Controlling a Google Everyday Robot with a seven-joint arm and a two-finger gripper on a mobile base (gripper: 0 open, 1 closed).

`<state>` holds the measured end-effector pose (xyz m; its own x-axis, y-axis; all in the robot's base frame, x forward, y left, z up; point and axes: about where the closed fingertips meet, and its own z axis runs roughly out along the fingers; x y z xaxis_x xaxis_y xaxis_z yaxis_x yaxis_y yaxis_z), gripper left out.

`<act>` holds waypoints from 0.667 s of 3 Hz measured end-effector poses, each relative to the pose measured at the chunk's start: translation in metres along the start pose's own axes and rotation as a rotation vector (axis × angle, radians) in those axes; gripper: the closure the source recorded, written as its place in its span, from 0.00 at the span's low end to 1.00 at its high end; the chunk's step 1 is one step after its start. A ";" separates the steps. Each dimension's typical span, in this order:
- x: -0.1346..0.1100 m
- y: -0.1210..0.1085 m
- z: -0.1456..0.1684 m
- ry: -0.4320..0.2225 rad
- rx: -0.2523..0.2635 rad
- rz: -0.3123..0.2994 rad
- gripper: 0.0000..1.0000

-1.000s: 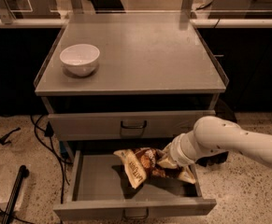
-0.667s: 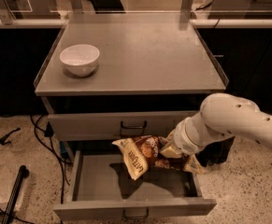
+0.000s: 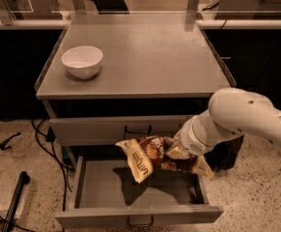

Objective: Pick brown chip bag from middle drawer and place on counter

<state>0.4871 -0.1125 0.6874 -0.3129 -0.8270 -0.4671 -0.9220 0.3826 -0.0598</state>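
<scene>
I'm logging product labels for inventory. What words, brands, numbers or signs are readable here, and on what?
Pale lettering on the dark-brown crinkly chip bag, held by the end effector above the open grey metal drawer: too blurred to read.
White round bowl, grey metal counter: no text visible.

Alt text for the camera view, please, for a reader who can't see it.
The gripper, on a white arm reaching in from the right, holds the brown chip bag in the air above the open middle drawer. A white bowl stands on the counter's left side.
</scene>
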 end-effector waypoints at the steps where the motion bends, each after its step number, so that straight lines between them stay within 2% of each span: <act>1: -0.019 0.000 -0.041 -0.001 0.012 0.014 1.00; 2: -0.051 -0.004 -0.102 -0.031 0.043 0.003 1.00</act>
<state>0.4835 -0.1142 0.8016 -0.3081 -0.8126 -0.4947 -0.9100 0.4034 -0.0960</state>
